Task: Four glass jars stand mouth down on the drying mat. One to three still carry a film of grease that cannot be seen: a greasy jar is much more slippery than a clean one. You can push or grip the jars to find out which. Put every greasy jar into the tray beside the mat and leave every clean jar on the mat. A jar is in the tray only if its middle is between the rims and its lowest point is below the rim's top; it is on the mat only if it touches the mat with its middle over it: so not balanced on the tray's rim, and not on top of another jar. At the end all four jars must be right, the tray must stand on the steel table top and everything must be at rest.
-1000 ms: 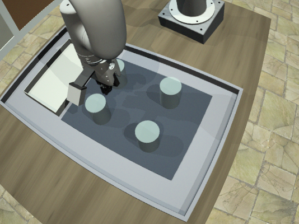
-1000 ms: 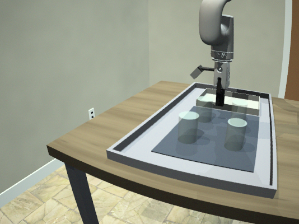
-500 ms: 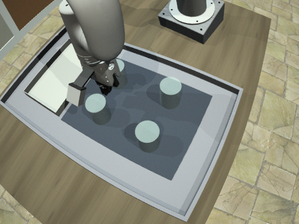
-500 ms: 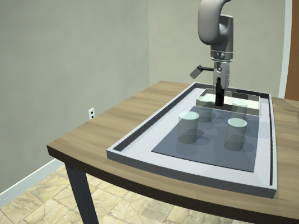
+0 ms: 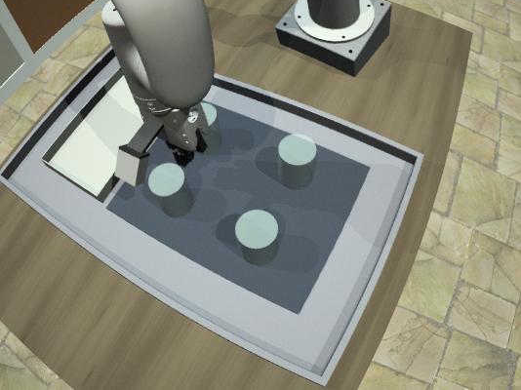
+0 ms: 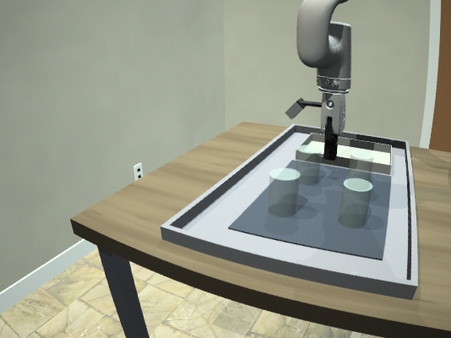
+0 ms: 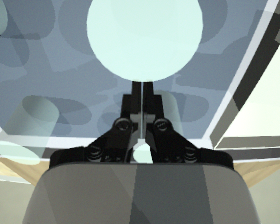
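Four pale glass jars stand mouth down on the dark mat (image 5: 244,207). One jar (image 5: 166,179) stands near the tray; it also shows in the wrist view (image 7: 145,25) and in the exterior view (image 6: 310,162). A second jar (image 5: 209,114) is partly hidden behind my arm and also shows in the exterior view (image 6: 361,162). The other two jars (image 5: 297,149) (image 5: 257,229) stand farther from the tray. My gripper (image 5: 184,159) is shut and empty, low between the two jars near the tray. Its fingertips are close beside the first jar; I cannot tell if they touch it.
The white tray (image 5: 90,136) with dark rims lies beside the mat's short edge, just behind my wrist camera housing (image 5: 132,165). Mat and tray sit on a steel top with a raised border (image 5: 410,160). The robot base (image 5: 337,21) stands at the back of the wooden table.
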